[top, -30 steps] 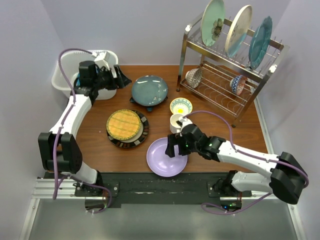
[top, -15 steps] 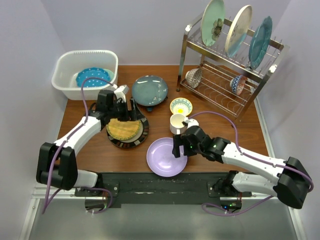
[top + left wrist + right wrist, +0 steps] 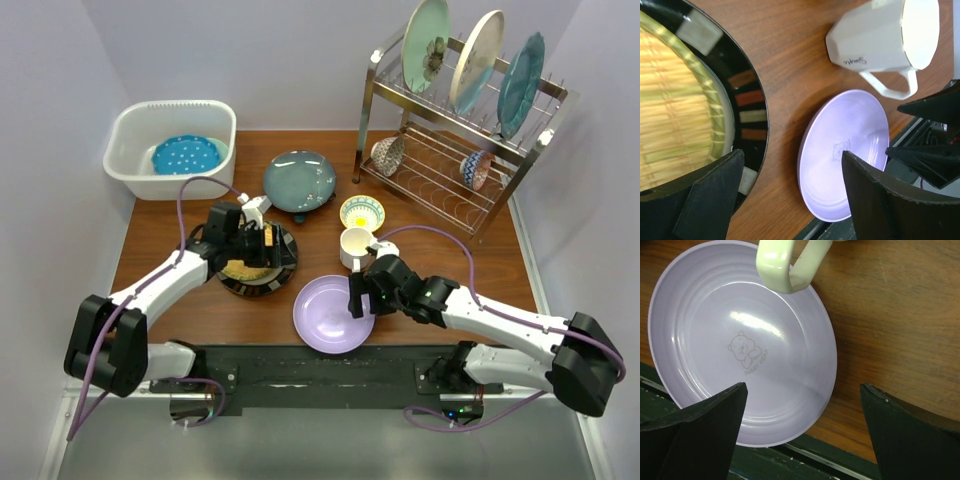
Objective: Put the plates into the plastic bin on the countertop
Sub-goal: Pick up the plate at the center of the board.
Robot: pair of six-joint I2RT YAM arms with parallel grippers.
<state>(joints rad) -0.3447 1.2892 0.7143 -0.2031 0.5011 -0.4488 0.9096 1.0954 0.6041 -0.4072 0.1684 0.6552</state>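
The black-rimmed plate with the yellow woven centre lies on the countertop. My left gripper hovers open over its right side; in the left wrist view the jaws straddle the plate's rim and bare wood. The lilac plate lies near the front edge. My right gripper is open above its right rim, which shows in the right wrist view between the fingers. The white bin at back left holds a blue dotted plate. A dark teal plate lies mid-back.
A white mug stands just behind the lilac plate, its handle over the plate's rim. A small patterned bowl sits behind it. The steel dish rack at back right holds three upright plates and two bowls.
My left arm has swung from the bin forward to the black-rimmed plate, leaving the blue dotted plate in the bin. My right gripper has shifted slightly over the lilac plate.
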